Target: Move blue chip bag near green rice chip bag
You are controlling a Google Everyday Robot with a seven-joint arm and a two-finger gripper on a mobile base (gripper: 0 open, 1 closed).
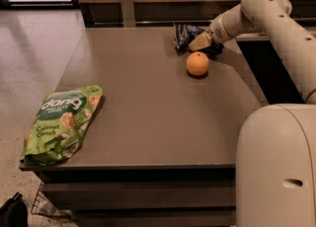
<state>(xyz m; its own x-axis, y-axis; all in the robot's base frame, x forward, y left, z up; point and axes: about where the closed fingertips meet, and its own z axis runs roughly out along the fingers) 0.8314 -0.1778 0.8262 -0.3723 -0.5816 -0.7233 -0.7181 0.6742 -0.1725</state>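
The step in hand looks like the grasp at the start of the task. The robot's pale two-finger gripper (200, 42) is at the far right edge of the grey-brown table (148, 127), pressed up against the small crinkled dark navy foil chip bag (184, 32). Whether it is closed on the bag or only touching it cannot be told from this view. The bag sits crumpled and partly upright, its near side hidden behind the gripper, with pale lettering just visible on the dark foil. A round orange fruit (197, 63) lies just in front of it. The larger light green rice chip pouch with the white "dang" logo (61, 122) lies flat at the near left corner, well apart and slightly overhanging the edge. The next move probably calls for a secure hold, a lift clear of the orange, and a long diagonal carry across the table, setting the bag down beside the pouch without nudging it off.
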